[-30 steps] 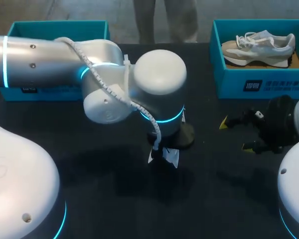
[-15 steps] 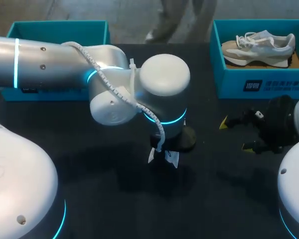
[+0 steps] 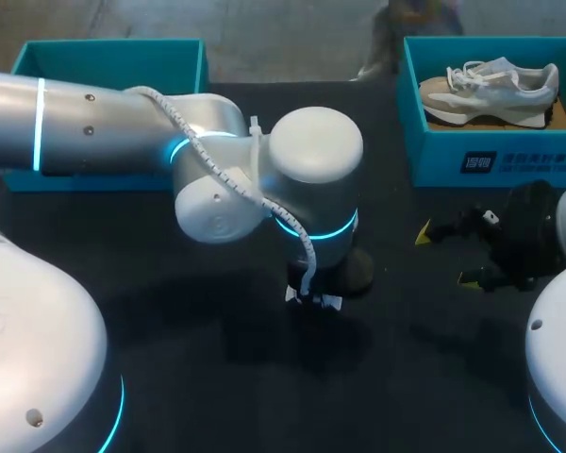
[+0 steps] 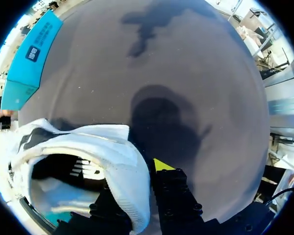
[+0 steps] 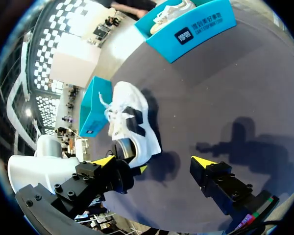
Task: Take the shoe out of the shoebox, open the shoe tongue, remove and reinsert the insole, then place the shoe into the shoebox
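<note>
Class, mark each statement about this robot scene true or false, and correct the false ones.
1. A beige sneaker lies in the teal box at the table's far right. True.
2. The right gripper holds a shoe. False: it is open and empty.
3. The left gripper grips the white shoe by its rim. True.
4. The white shoe sits inside the far left box. False: it is out at the middle of the dark table.
</note>
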